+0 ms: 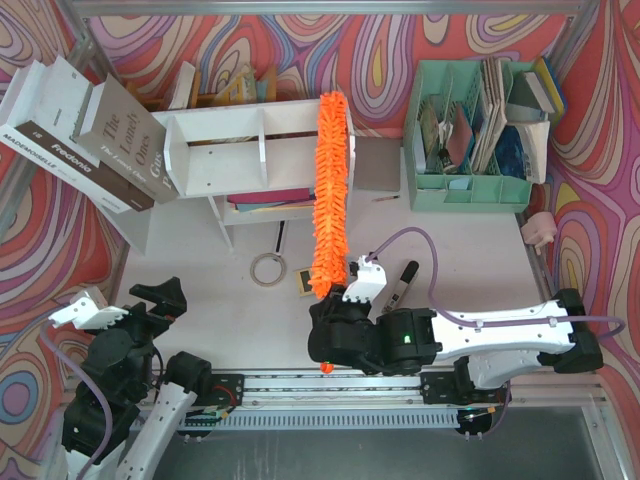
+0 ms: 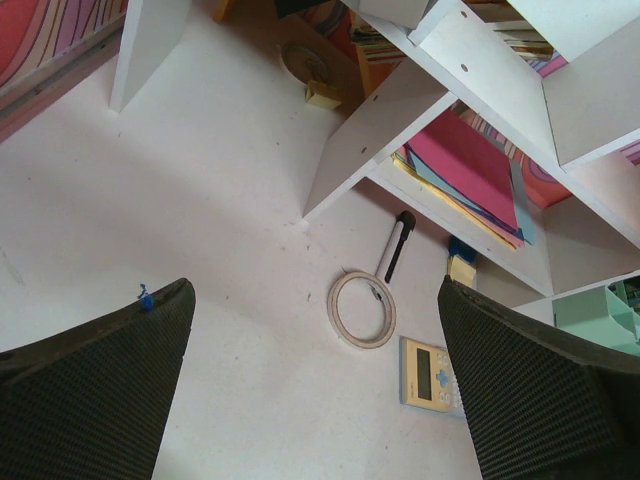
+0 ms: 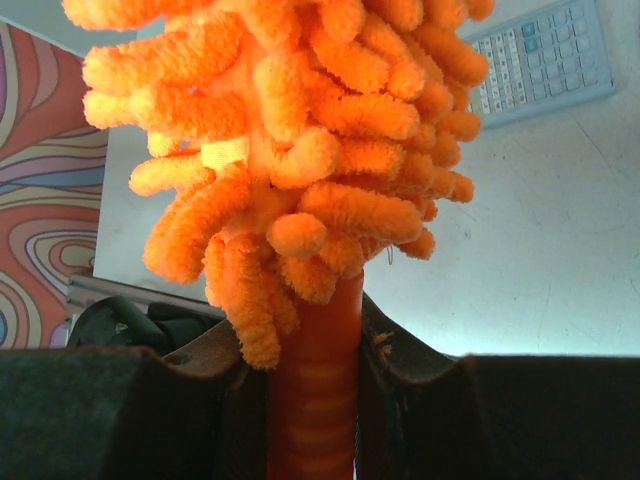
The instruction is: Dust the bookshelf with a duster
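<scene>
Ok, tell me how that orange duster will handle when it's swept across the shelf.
The duster is probably light: its head is fluffy strands that should squash softly against the bookshelf. It reaches far beyond the right gripper, clamped on its thin handle, so the tip may wobble.

On my white table (image 1: 470, 255) I see the bookshelf (image 1: 215, 165), a mint green organizer (image 1: 468, 190), a tape ring (image 1: 268, 268), a calculator (image 2: 432, 375) and a black marker (image 2: 394, 245).
</scene>
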